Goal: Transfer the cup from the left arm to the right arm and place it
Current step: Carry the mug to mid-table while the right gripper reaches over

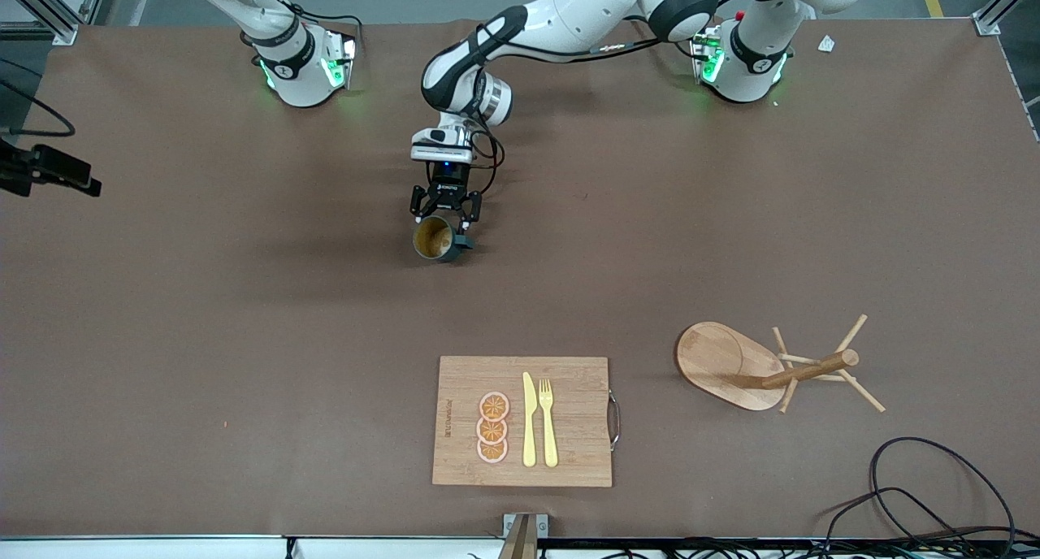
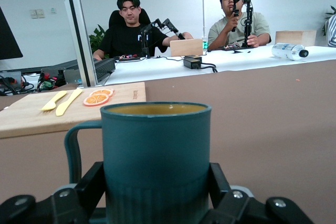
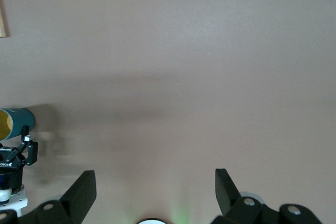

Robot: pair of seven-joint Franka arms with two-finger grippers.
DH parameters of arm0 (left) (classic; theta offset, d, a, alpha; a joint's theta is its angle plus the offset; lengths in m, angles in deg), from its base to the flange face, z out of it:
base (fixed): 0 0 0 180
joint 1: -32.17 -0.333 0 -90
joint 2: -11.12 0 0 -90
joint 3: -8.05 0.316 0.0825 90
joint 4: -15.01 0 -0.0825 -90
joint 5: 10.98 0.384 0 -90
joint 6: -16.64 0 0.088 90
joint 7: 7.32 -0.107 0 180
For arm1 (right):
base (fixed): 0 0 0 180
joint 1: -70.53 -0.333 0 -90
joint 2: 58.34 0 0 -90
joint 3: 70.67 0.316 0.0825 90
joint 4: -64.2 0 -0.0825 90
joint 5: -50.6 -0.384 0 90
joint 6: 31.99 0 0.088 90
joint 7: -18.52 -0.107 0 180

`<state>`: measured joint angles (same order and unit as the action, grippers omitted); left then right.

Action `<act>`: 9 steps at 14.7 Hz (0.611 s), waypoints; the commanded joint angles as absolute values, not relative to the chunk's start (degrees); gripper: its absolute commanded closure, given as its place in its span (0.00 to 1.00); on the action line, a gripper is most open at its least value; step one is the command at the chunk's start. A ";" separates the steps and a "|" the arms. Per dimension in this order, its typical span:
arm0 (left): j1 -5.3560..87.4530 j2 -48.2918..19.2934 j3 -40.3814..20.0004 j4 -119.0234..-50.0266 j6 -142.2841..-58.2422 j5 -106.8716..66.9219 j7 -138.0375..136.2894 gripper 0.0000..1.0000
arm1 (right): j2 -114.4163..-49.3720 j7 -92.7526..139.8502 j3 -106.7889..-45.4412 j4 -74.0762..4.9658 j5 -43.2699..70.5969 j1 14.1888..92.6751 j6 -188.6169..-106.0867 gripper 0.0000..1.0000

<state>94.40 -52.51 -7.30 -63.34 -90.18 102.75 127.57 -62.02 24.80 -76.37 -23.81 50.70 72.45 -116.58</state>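
the cup (image 1: 435, 240) hangs over the middle of the table (image 1: 731, 218), mouth toward the front camera, clamped in the left gripper (image 1: 444, 215). the right gripper (image 3: 156, 190) moves over bare table, fingers spread wide.

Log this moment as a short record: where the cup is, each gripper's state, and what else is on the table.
cup: teal mug, held above the table's middle, mouth tipped toward the front camera
left gripper: shut on the cup's sides
right gripper: open, holding nothing, over bare table
handover: not yet done
board: cutting board, nearer the camera than the cup, carrying orange slices, knife, fork
rack: wooden peg rack, toward the left arm's end
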 commanded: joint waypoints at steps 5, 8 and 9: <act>95.72 -53.13 -7.42 -61.72 -89.27 101.27 130.49 0.25 | -66.86 25.64 -76.12 -23.25 53.40 73.08 -120.58 0.00; 96.25 -52.25 -8.90 -61.37 -89.36 93.82 128.13 0.00 | -68.54 23.36 -76.12 -23.33 53.94 72.90 -120.94 0.00; 96.07 -51.46 -10.48 -61.10 -89.36 89.87 126.03 0.00 | -68.80 18.39 -76.03 -23.60 53.68 72.90 -120.85 0.00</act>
<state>95.65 -52.59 -8.60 -62.20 -89.95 95.55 129.32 -68.22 23.41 -76.54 -23.78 52.85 72.56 -120.90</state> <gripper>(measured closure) 0.000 0.000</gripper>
